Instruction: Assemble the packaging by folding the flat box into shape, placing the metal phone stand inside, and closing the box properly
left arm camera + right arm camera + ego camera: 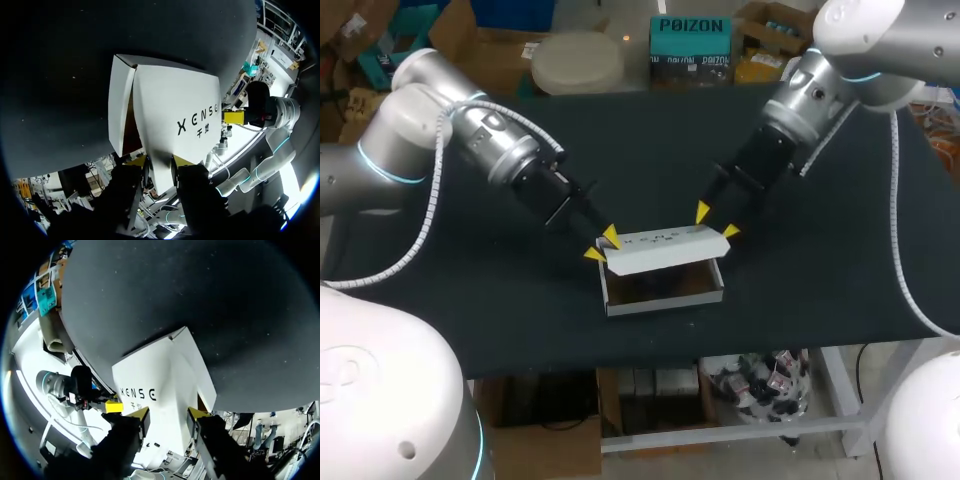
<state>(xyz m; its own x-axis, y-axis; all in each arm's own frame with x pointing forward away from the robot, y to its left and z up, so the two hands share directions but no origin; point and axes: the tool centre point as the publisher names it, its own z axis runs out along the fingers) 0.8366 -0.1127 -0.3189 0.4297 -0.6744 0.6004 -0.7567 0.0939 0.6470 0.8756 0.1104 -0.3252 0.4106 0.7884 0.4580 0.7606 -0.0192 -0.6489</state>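
I counted one white cardboard box (665,300) on the black table (470,300), its lid (665,250) half raised, brown inside. The left gripper (601,245) and the right gripper (716,222) were at the lid's ends. The left one held it; whether the right one did, I could not tell.

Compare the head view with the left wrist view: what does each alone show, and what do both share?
Head view only: the box's front wall and the left arm. Left wrist view only: the end of the lid pinched in the jaws of the left gripper. Both: the lid, the right gripper, the black table.
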